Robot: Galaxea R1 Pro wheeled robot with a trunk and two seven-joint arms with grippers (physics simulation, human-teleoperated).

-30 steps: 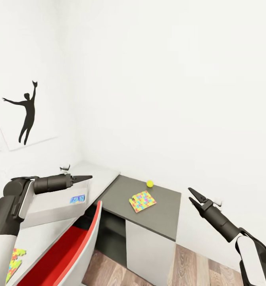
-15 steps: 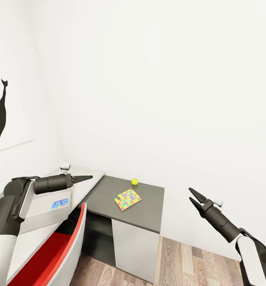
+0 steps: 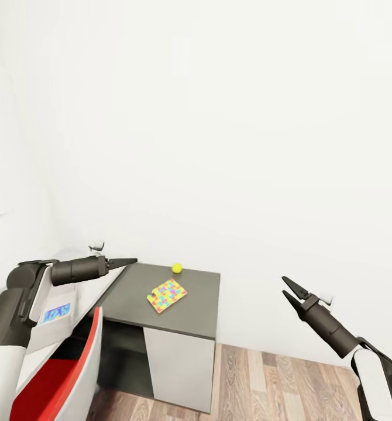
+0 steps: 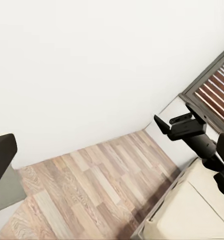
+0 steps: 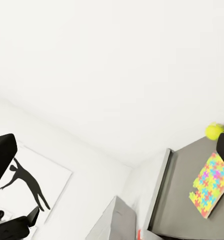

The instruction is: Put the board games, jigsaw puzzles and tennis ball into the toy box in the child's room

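A child's bedroom at home: white walls, plank floor, a corner counter with a puzzle and ball, a bed.

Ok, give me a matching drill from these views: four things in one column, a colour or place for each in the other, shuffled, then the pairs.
Things:
1. ball
2. puzzle
3. chair
4. floor

Descriptions:
A. red seat, white shell
B. wood planks
C. yellow-green, near the back edge of the dark desk
D. multicoloured, flat on the dark desk

Pairs: 1-C, 2-D, 3-A, 4-B
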